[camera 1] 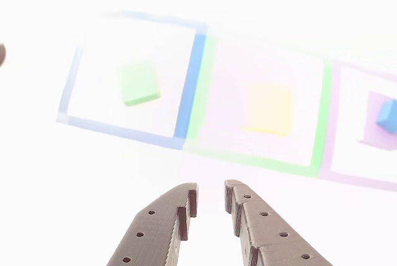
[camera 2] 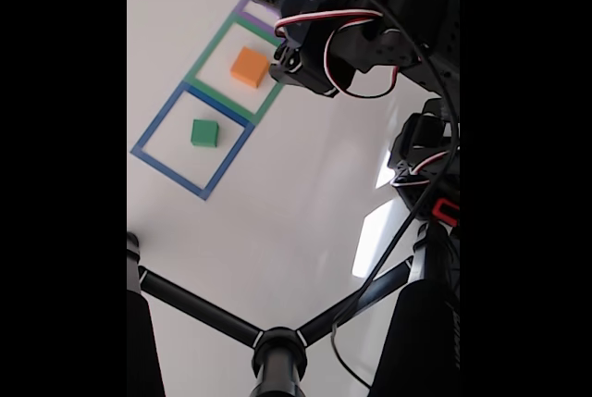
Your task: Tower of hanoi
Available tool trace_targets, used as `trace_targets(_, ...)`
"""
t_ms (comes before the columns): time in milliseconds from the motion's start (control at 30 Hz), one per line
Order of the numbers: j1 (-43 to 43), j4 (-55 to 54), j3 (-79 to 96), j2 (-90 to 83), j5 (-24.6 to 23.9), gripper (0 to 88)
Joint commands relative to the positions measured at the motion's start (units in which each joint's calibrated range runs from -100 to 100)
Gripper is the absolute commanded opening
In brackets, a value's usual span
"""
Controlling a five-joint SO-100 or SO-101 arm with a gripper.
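The gripper (camera 1: 211, 193) hangs above the white tabletop (camera 1: 74, 204) with its jaws spread a little and nothing between them; the gap is narrow, and no block sits near the tips.

3 taped squares run in a row across the other view; the blue square (camera 1: 191, 86) on the left holds the green block (camera 1: 139, 84), the green square (camera 1: 319, 123) in the middle holds the orange block (camera 1: 268, 110), washed to yellow here by the glare, and the purple square (camera 1: 332, 123) at the right edge holds a blue block (camera 1: 388, 116) resting on what looks like a purple piece (camera 1: 372, 131). The fixed view shows the green block (camera 2: 204, 132) and the orange block (camera 2: 250, 66) each alone in its square, well apart from one another.

The relation that matters, as I judge it: every block lies ahead of the jaws, beyond the near tape line; the orange block is most nearly straight ahead, slightly to the right; the green block lies ahead and to the left. Which block is meant next cannot be told.
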Motion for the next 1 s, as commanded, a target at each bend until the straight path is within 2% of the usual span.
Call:
trace_targets(0,-3.21,0.30,-2.85,-1.87,0.59,0.7)
trace_targets(267,-7.24,-0.27,-2.39,-1.47,0.59,2.5)
trace_targets(333,-7.91,-1.40,-1.39,-1.47,0.59,5.9)
trace_targets(400,-8.19,-3.91,0.43,-1.55,0.59,12.9)
trace_targets(467,-7.81,-7.80,3.43,-1.71,0.59,19.5)
trace_targets(567,-6.56,-14.03,8.88,-2.03,0.59,24.3)
trace_targets(867,-4.07,-42.37,29.88,-1.55,0.59,31.4)
trace_targets(967,-3.69,-48.12,34.06,-0.98,0.59,32.5)
